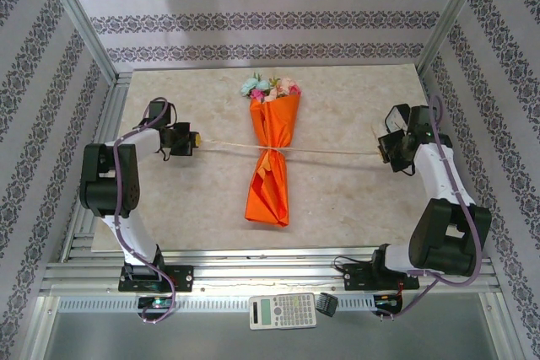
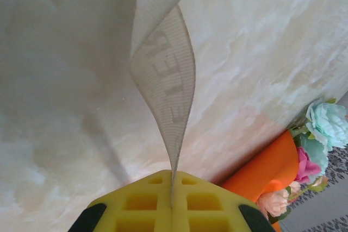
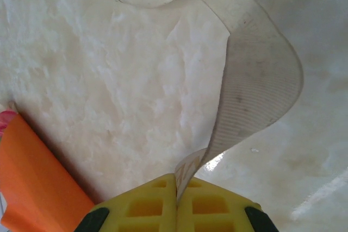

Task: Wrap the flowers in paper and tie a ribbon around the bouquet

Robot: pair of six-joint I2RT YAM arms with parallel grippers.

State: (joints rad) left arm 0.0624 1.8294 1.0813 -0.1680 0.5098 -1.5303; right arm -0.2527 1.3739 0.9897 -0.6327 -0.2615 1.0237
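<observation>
Both fingers (image 2: 136, 206) (image 3: 145, 206) clench the ribbon (image 1: 337, 153), which overhead cinches the bouquet (image 1: 270, 187).

- Two matching arms, the left arm (image 1: 106, 180) and the right arm (image 1: 440, 223), each have white tubular links between bulky black joint housings.
- A thin purple cable (image 1: 123, 233) loops along each arm, up from a flat black base plate (image 1: 157, 277).
- The left gripper (image 1: 196, 137) and right gripper (image 1: 380, 153) have black bodies.
- Their finger pads (image 2: 140, 206) are bright yellow, moulded with square recesses, and have black outer corners.
</observation>
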